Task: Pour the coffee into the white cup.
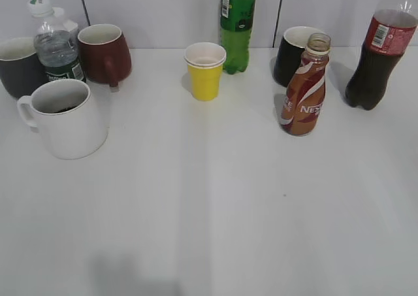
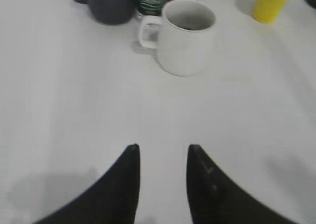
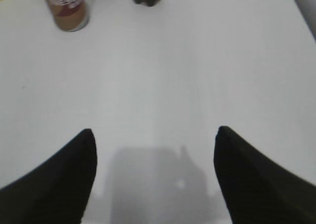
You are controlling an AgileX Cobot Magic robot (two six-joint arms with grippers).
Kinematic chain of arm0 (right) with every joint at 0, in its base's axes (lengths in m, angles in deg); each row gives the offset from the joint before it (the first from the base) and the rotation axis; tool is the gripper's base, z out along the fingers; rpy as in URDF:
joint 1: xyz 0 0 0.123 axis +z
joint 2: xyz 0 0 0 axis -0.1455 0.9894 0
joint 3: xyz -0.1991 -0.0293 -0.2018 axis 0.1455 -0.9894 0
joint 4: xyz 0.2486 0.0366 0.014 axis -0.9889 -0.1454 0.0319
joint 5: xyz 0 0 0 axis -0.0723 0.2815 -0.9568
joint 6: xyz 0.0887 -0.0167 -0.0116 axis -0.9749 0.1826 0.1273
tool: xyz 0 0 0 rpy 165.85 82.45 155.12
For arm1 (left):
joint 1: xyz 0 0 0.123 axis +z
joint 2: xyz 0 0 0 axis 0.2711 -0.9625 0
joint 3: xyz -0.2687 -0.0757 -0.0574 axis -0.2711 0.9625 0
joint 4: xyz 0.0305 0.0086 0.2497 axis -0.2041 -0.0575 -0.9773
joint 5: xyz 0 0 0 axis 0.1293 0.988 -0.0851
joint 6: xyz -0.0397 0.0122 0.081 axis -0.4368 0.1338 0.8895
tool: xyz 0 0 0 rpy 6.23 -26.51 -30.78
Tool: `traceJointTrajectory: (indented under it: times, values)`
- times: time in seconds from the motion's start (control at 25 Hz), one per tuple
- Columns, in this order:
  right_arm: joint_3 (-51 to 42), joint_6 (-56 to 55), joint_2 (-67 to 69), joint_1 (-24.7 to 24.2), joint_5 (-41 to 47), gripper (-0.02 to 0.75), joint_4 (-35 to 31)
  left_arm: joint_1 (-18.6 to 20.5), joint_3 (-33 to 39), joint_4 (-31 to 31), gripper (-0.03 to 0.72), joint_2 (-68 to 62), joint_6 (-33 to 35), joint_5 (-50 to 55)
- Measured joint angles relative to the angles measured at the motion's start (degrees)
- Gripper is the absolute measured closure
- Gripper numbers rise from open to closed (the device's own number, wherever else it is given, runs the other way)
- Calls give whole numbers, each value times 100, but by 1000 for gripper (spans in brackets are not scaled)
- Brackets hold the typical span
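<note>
The brown NESCAFE coffee bottle stands upright and uncapped at the right of the table; its lower part shows at the top left of the right wrist view. The large white cup stands at the left, handle to the left, with something dark inside; it also shows in the left wrist view. My left gripper is open and empty over bare table, well short of the cup. My right gripper is wide open and empty, far short of the bottle. Neither gripper shows in the exterior view.
A yellow paper cup, a green bottle, a black mug and a cola bottle stand along the back. A dark red mug, a water bottle and a grey mug crowd behind the white cup.
</note>
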Motion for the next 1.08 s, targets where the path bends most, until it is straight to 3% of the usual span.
traceJointTrajectory:
  times: [0.24,0.52,1.08]
  values:
    - [0,-2,-43,-118,0,163,-13,741,6,-2,442,151,0,-16]
    - [0,-7,-43,-121,-5,167,-30,1224,6,2,442,151,0,-21]
    - [0,-7,-47,-121,-17,167,-30,1501,11,-2,442,291,0,-27]
